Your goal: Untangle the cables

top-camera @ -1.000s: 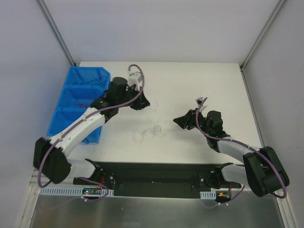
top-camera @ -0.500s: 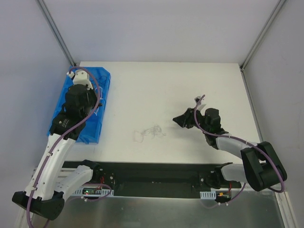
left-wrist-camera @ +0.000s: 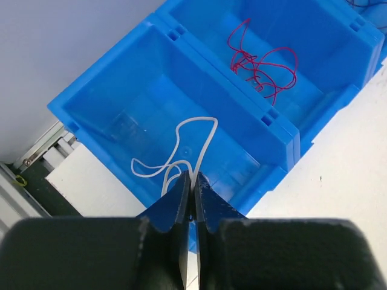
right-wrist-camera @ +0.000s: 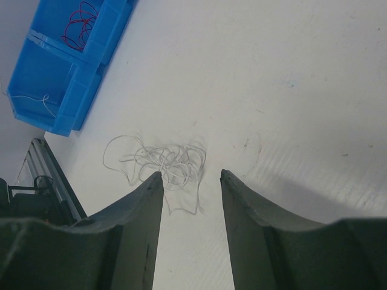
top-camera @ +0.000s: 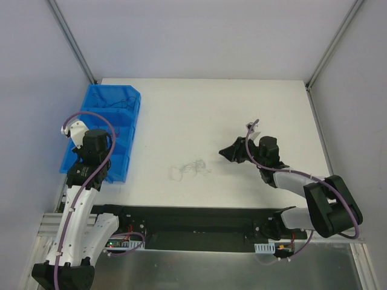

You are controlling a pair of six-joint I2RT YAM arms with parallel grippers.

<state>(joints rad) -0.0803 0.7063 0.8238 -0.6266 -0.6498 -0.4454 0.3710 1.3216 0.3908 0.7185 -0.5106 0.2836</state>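
Observation:
A clump of thin pale grey cables [top-camera: 192, 167] lies on the white table; in the right wrist view the clump [right-wrist-camera: 163, 160] lies just ahead of the left fingertip. My right gripper [right-wrist-camera: 190, 173] is open and empty, low over the table to the right of the clump [top-camera: 228, 154]. My left gripper [left-wrist-camera: 192, 176] is shut on a white cable [left-wrist-camera: 181, 142] that loops out over the near compartment of the blue bin [left-wrist-camera: 284, 130]. Red cables [left-wrist-camera: 261, 60] lie in the middle compartment. The left gripper [top-camera: 97, 172] is at the bin's near end.
The blue three-compartment bin [top-camera: 134, 121] stands at the table's left edge, with dark wires in its far compartment [top-camera: 115, 103]. The black rail [top-camera: 193, 220] runs along the near edge. Grey walls and frame posts enclose the table.
My left arm has swung from the table's middle over to the bin, then drawn back to its near compartment. The right gripper has barely moved. The clump has stayed in place.

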